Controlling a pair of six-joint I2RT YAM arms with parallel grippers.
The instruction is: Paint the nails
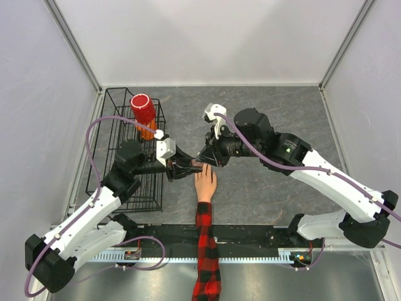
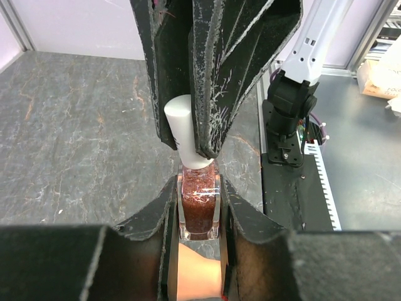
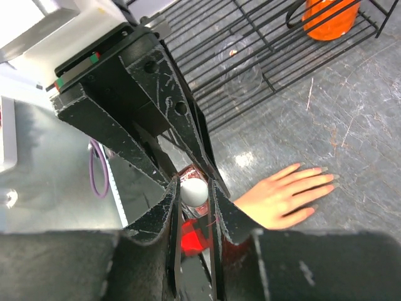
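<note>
Left gripper (image 2: pixel 199 188) and right gripper (image 3: pixel 193 188) sharing one bottle (image 2: pixel 199 216) high above the hand (image 1: pixel 205 183).
The left gripper is clamped on the glass body of the glittery red-brown bottle; the right gripper is closed on the white cap (image 2: pixel 180 122) at its top. Both meet well above the fingertips of the hand, which lies palm down near the middle of the counter's (image 1: pixel 263 113) near edge, its plaid sleeve (image 1: pixel 207 251) running off that edge. Its nails (image 3: pixel 329 179) point toward the far edge. A wire rack (image 1: pixel 145 188) holding a red cup (image 1: pixel 143 108) stands at the left edge.
</note>
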